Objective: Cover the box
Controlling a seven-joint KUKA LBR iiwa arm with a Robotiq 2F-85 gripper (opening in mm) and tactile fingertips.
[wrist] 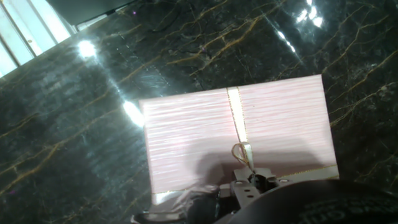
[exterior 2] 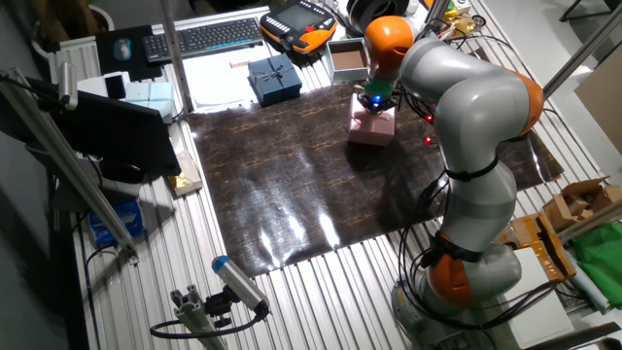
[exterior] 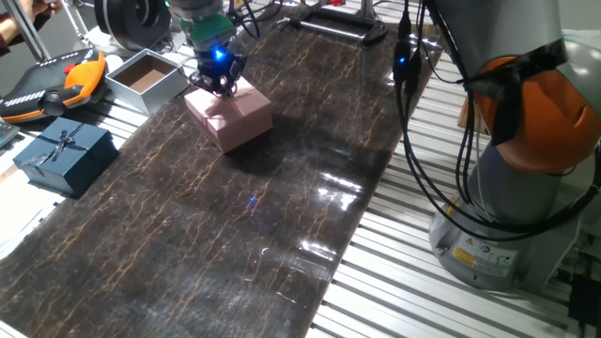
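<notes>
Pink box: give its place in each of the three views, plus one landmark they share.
One fixed view: pink box upper left of centre, on the dark marbled mat, under the gripper.
Other fixed view: upper right of centre, at the mat's far edge.
Hand view: fills the centre, ribboned lid on.
Shared landmark: the mat.

The arm [exterior 2: 466,126] reaches forward, hand [exterior: 216,83] pointing down.
</notes>
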